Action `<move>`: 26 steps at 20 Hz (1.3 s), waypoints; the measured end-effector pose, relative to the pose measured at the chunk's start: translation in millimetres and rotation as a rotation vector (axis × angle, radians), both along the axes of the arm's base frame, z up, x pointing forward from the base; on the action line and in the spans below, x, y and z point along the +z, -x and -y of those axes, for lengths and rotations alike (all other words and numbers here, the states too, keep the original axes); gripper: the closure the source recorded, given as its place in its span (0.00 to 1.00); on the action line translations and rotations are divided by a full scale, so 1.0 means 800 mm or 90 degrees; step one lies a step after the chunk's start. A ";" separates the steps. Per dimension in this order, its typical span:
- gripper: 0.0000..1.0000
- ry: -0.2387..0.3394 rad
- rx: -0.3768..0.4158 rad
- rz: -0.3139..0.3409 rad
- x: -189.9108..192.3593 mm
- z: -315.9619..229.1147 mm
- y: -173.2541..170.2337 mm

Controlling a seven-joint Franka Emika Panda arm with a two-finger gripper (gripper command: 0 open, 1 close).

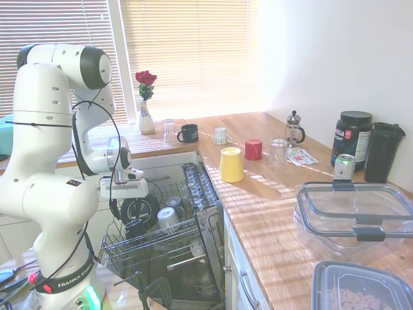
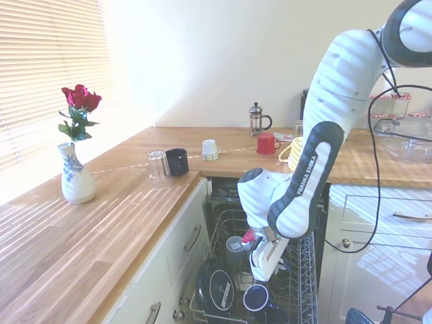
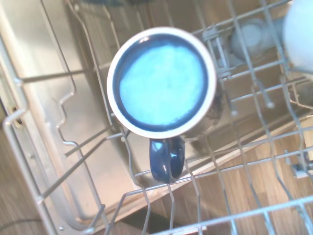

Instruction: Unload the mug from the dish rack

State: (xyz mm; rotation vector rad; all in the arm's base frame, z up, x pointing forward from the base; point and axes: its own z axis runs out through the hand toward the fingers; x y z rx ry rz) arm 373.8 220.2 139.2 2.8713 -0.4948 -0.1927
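Note:
The mug [image 3: 161, 81] is small and dark blue-black with a pale rim, and it stands among the tines of the grey wire dish rack [image 3: 244, 215], its handle [image 3: 166, 161] lying over a rack wire. It also shows in the exterior views as a dark mug [image 1: 134, 227] [image 2: 255, 297] near the front of the pulled-out dish rack [image 1: 148, 244] [image 2: 305, 270]. My gripper [image 1: 124, 205] [image 2: 262, 273] hangs straight above the mug, a short way off it. The gripper points down, tilted slightly.
In the rack beside the mug sit a silvery cup [image 1: 169, 218] [image 2: 234, 251] and a dark round piece with a pale mark [image 1: 139, 208] [image 2: 219, 290]. The counter holds a yellow cup [image 1: 231, 164], a red cup [image 1: 253, 149], another dark mug [image 1: 189, 133], glasses and plastic containers [image 1: 355, 216].

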 end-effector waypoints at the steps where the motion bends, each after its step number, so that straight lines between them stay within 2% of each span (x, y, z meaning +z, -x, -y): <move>1: 0.00 0.004 0.001 -0.008 -0.011 0.000 -0.001; 9: 0.00 0.020 0.041 -0.046 -0.072 -0.020 0.009; 19: 0.00 0.030 0.071 -0.063 -0.118 -0.027 -0.020; 26: 0.00 0.047 0.087 -0.065 -0.151 -0.034 -0.021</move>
